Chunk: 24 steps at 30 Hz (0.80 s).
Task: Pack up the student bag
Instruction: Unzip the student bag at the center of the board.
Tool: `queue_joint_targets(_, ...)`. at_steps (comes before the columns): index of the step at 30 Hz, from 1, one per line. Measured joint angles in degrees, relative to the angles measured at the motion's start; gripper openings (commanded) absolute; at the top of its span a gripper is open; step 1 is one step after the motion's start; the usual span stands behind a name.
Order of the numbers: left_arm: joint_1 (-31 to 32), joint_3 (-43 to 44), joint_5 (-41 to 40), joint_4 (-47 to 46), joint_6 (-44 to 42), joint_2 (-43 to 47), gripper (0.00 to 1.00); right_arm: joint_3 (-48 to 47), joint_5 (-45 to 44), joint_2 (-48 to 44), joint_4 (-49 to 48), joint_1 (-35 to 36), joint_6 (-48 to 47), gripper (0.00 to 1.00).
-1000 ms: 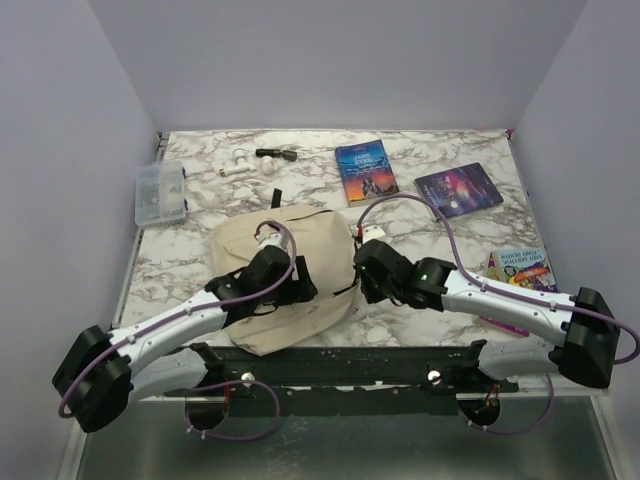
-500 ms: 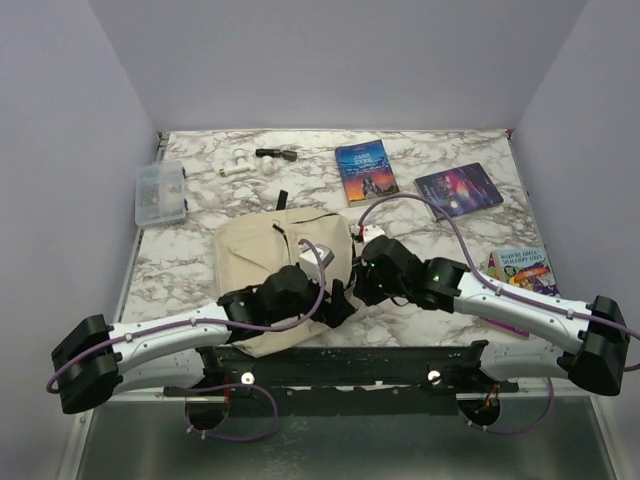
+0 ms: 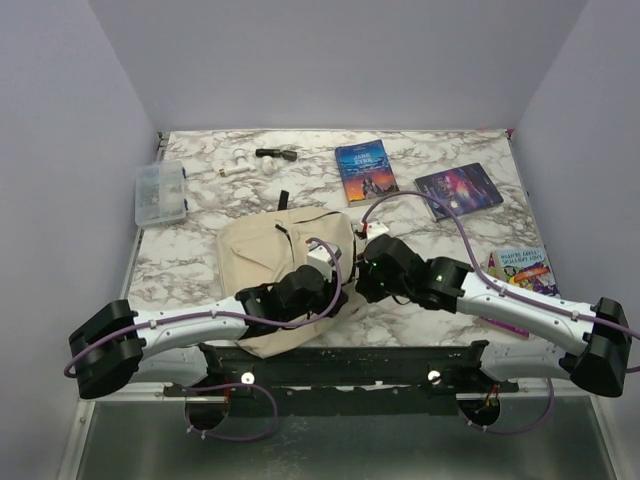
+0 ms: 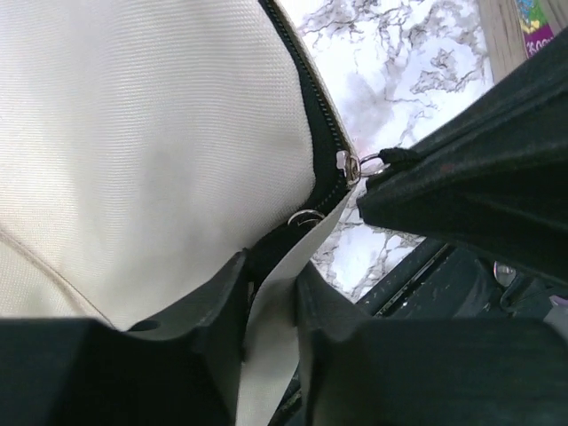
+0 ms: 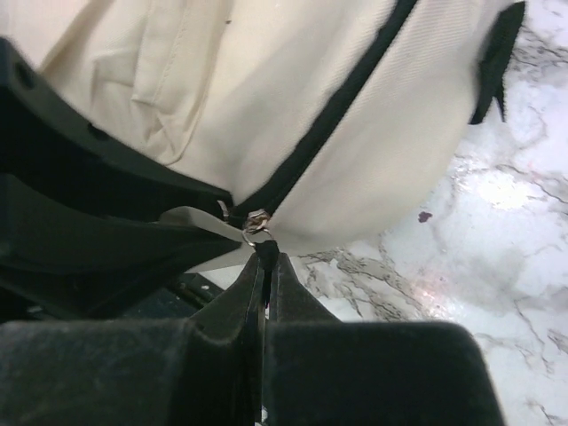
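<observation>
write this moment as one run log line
left gripper: pinching canvas backpack fabric at zipper end | right gripper: shut on zipper pull | zipper: closed where visible

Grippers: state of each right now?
Left gripper: closed on a beige fabric edge of the bag, beside the zipper end.
Right gripper: closed on the zipper pull.
</observation>
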<state>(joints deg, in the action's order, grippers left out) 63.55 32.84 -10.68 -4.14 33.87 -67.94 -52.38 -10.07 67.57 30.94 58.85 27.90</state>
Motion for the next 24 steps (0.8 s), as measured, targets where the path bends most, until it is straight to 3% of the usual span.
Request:
queue_joint_targets(4,0.07,-1.09,-0.72,0.46,0.57,2.40,0.03,-2.71,-5.09,2.10,3.02,-0.04,1.18,0.01)
queue_joint_targets(18,0.33,-6.16,-2.56,0.87,2.64,9.11,0.00,-18.40,-11.87,22.82,7.80,-12.92,-4.81,0.01)
queue_joint_targets(19,0.33,-6.51,-2.49,1.11,2.73,9.44,0.02,-18.86,-11.47,23.67,7.76,-12.96,-5.77,0.01)
queue_joint_targets(20,0.33,-6.78,-2.49,1.31,2.73,9.62,0.11,-18.97,-10.71,23.93,7.72,-13.03,-6.54,0.01)
queue_joint_targets(24,0.35,-6.67,0.66,3.67,2.69,9.97,0.55,-17.18,-5.01,21.81,6.14,-13.88,-8.57,0.01)
